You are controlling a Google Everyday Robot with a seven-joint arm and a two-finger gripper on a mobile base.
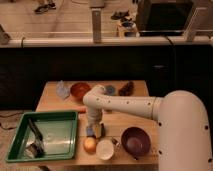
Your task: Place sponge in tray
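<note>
The sponge [95,131], a small blue block with a yellowish face, is at the table's front middle, just right of the tray. The gripper [94,123] hangs straight down from the white arm [125,105] and sits directly on top of the sponge, hiding its upper part. I cannot tell whether the sponge rests on the table or is lifted slightly. The green tray [60,116] lies at the front left of the table. A dark long-handled utensil [36,136] lies inside it on the left.
An orange fruit [90,145], a white cup [105,149] and a purple bowl [135,141] stand along the front edge by the sponge. A red bowl [79,90], a clear container [62,90], a blue item [110,90] and a dark brown item [125,88] line the back.
</note>
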